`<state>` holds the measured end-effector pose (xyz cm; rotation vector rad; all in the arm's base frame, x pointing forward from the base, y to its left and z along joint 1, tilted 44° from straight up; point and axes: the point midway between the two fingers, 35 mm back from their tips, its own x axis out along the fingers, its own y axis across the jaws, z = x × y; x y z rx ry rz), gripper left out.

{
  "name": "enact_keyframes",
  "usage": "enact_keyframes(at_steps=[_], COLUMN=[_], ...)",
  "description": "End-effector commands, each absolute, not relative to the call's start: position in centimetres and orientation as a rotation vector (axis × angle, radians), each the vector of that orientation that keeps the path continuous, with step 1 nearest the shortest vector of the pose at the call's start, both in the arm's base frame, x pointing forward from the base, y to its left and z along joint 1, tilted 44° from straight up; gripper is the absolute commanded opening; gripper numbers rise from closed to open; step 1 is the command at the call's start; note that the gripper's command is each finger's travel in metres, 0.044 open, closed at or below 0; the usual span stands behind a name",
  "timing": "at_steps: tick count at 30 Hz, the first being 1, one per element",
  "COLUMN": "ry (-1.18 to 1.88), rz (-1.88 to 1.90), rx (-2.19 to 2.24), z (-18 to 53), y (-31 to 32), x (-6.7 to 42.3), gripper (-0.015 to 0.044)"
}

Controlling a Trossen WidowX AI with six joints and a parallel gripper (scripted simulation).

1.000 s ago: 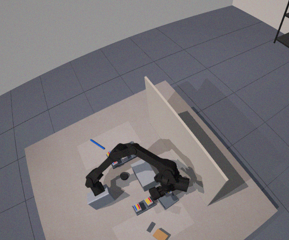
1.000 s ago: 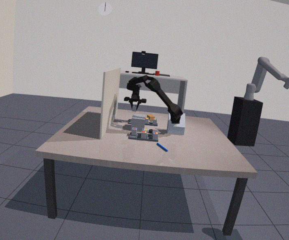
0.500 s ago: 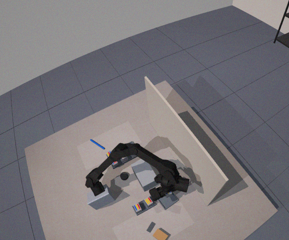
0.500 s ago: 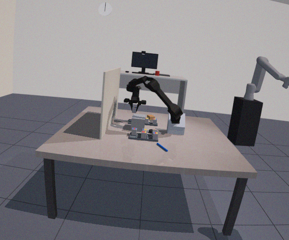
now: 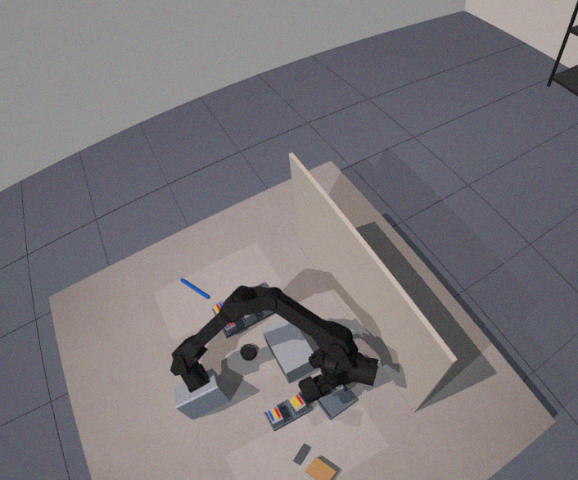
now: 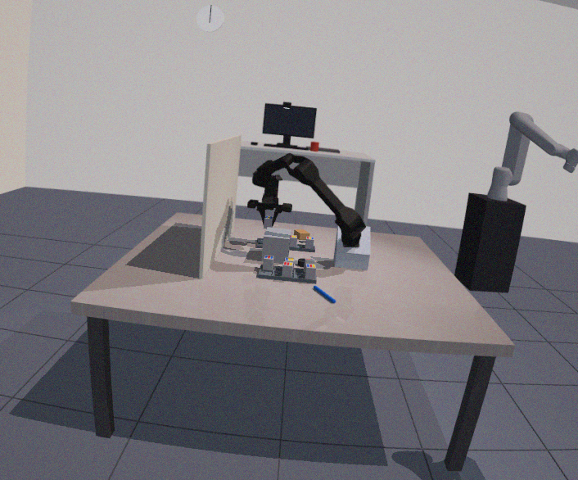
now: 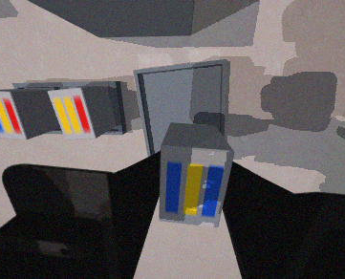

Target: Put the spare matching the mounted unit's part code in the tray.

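My gripper is shut on a small grey spare whose label has blue, yellow and blue stripes. It holds the spare in the air just in front of the shallow grey tray. Two more spares lie left of the tray: one striped blue, yellow, red and one striped yellow, yellow, red. The grey mounted unit stands behind them. Its back is hidden.
A tall beige divider wall stands close on one side. More spares sit under the arm's elbow. A black knob, a blue pen, an orange block and the arm's grey base block are on the table.
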<state>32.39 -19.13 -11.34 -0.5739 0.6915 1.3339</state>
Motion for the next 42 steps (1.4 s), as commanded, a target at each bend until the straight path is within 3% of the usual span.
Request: enact_keyframes(at_steps=[1, 42], ry=[0.691, 0.688], rz=[1.33, 1.331], rx=[-0.569, -0.567], z=[-11.6, -14.0], y=[-18.8, -16.3], x=[32.4, 32.5], gripper=[0.0, 0.0])
